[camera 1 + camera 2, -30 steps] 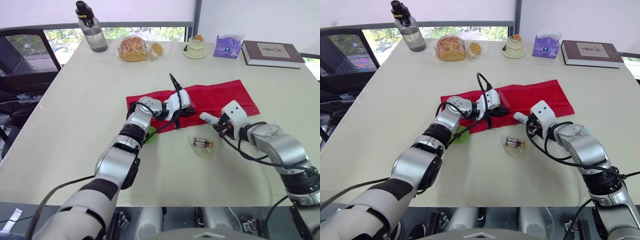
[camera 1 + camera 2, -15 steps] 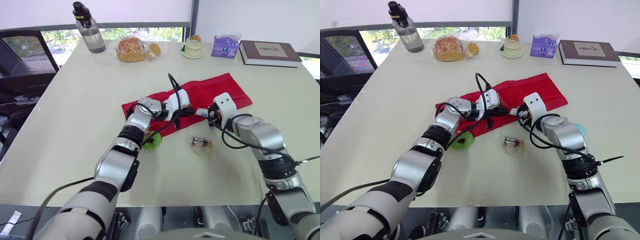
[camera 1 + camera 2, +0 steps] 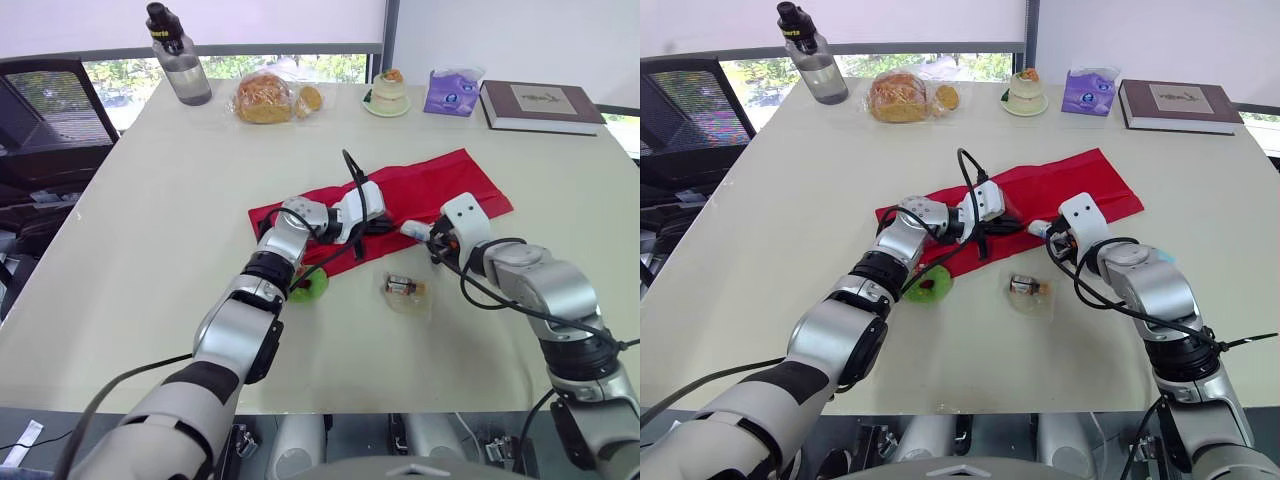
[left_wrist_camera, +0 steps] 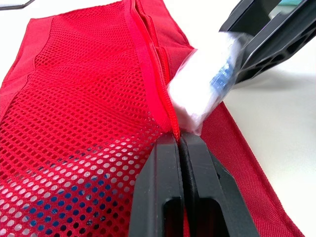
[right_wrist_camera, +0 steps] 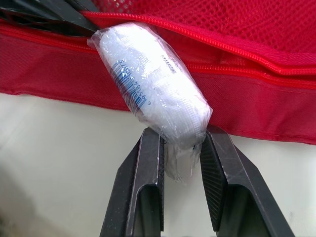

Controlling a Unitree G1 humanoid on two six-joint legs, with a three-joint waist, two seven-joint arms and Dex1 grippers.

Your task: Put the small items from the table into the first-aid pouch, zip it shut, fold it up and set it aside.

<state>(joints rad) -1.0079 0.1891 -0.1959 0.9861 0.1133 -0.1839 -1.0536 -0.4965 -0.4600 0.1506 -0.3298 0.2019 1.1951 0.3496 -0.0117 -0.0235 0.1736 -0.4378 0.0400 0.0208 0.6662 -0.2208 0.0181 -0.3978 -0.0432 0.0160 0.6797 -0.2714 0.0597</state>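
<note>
The red first-aid pouch point(image 3: 445, 185) lies flat on the table with its mesh side up. My left gripper point(image 4: 178, 140) is shut on the pouch's zipper edge point(image 4: 153, 79), pinching the red fabric. A white bandage roll in clear wrap point(image 5: 153, 79) is held by my right gripper point(image 5: 181, 136), which is shut on it. The roll's free end rests against the zipper line, right beside the left fingertips point(image 4: 165, 148). In front of the pouch, a clear packet with a small item point(image 3: 405, 288) lies on the table. A green item point(image 3: 308, 286) lies beside my left forearm.
Along the table's far edge stand a water bottle point(image 3: 180, 54), bagged bread point(image 3: 268, 97), a small cake on a plate point(image 3: 388, 95), a purple tissue pack point(image 3: 453, 90) and a book point(image 3: 540, 105). An office chair point(image 3: 40, 110) is at the left.
My right gripper kept the bandage roll at the pouch's zipper edge beside the left gripper. The left gripper kept its hold. The head view shifted slightly.
</note>
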